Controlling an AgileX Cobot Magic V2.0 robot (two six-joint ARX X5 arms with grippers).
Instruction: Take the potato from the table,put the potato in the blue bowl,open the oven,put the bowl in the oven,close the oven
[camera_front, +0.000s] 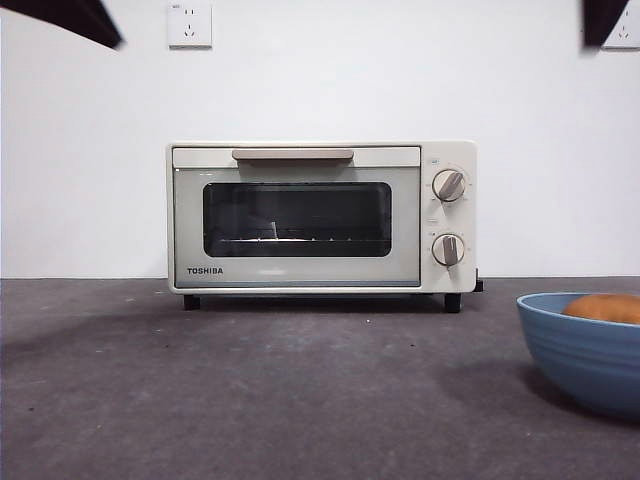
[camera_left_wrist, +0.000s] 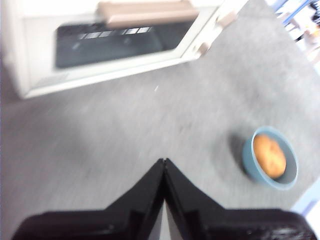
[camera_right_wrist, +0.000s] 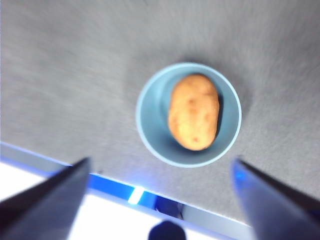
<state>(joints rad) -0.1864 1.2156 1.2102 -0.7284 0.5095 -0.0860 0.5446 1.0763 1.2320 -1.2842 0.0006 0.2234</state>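
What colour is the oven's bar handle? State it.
Beige, on the oven handle; clearest in the front view.

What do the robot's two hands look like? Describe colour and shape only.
The left hand has two matte black jaws, each a flat wedge tapering to a point from a broad black base. The right hand has the same dark, tapered blades, blurred, with a bluish sheen on one edge. No cables or markings show.
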